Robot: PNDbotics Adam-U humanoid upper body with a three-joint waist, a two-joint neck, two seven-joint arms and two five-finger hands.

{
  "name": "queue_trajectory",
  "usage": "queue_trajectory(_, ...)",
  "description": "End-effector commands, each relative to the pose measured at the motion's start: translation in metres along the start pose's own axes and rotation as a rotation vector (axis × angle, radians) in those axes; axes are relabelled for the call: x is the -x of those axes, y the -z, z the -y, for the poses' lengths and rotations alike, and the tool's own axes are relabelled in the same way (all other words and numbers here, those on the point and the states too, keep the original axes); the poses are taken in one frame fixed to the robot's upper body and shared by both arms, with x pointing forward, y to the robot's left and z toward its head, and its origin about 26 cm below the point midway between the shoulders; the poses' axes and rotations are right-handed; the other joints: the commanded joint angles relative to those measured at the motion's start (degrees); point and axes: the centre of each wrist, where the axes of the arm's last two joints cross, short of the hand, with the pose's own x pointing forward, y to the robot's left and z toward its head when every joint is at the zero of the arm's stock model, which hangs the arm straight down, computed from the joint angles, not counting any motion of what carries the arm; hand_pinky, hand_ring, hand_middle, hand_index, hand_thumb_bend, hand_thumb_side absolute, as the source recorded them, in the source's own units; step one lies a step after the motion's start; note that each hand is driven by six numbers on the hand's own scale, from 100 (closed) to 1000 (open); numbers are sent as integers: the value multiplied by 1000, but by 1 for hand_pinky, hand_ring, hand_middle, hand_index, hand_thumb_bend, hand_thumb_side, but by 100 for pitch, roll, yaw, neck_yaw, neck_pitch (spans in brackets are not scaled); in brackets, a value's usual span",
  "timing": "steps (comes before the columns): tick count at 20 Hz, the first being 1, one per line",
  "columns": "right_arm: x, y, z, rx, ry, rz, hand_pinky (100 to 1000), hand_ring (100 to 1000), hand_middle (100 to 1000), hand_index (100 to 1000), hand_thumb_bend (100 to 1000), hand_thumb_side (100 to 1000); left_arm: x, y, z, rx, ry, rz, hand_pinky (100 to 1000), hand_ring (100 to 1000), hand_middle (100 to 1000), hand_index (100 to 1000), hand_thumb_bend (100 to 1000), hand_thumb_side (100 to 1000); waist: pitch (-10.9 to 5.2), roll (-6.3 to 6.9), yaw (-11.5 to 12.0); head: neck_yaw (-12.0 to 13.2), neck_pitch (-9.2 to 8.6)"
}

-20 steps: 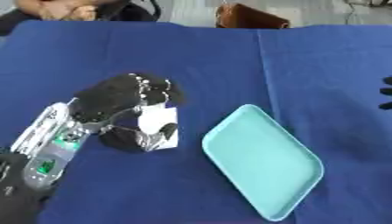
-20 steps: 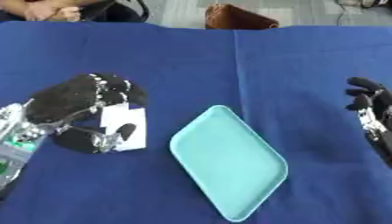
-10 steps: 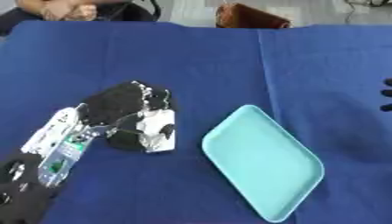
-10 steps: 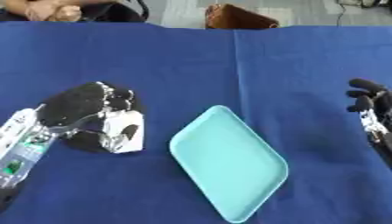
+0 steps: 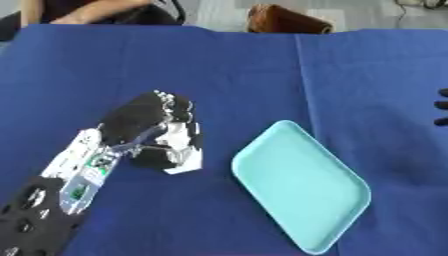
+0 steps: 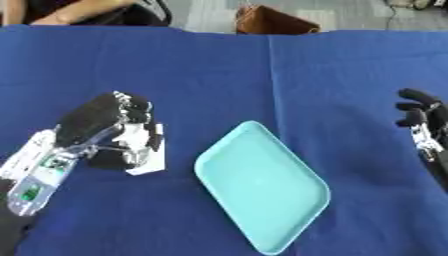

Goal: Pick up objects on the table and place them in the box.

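My left hand (image 5: 144, 122) lies over a small white object (image 5: 182, 145) on the blue cloth, left of centre, with its fingers curled round it. The hand covers most of the object; only its white lower edge and part of one side show. A light turquoise tray (image 5: 300, 183) lies askew to the right of the hand, with nothing in it. At the right edge my right hand (image 6: 420, 117) rests apart from everything, fingers relaxed and holding nothing.
The blue cloth (image 5: 236, 70) covers the whole table. A brown object (image 5: 282, 21) sits beyond the far edge. A person's arm (image 5: 79, 12) rests at the far left corner, touching none of the task's things.
My left hand has closed further over the white object and shifted slightly toward me. The tray and my right hand have stayed put.
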Motion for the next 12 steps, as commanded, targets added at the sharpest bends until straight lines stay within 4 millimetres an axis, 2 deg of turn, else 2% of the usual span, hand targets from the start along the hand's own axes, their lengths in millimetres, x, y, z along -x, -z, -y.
queue_trajectory(1,-7,5,7,6,-15,32,699,827,858,915,100,848,2,-11,16,-19,8,-39,100,100,100,100,100,671,-44,-37,-5,24,-71)
queue_trajectory(6,-6,5,7,8,-15,29,699,827,858,915,100,848,-1,-12,21,-34,-10,-30,100,100,100,100,100,655,-51,-45,11,14,-71)
queue_trajectory(7,-6,5,7,8,-15,29,699,827,858,915,100,849,-1,-12,20,-33,-14,-26,100,100,100,100,100,629,-53,-45,14,13,-70)
queue_trajectory(12,-5,3,7,8,-16,23,699,827,858,915,100,849,-10,-5,2,-6,-16,39,100,100,100,100,100,577,-83,-31,38,-6,-58)
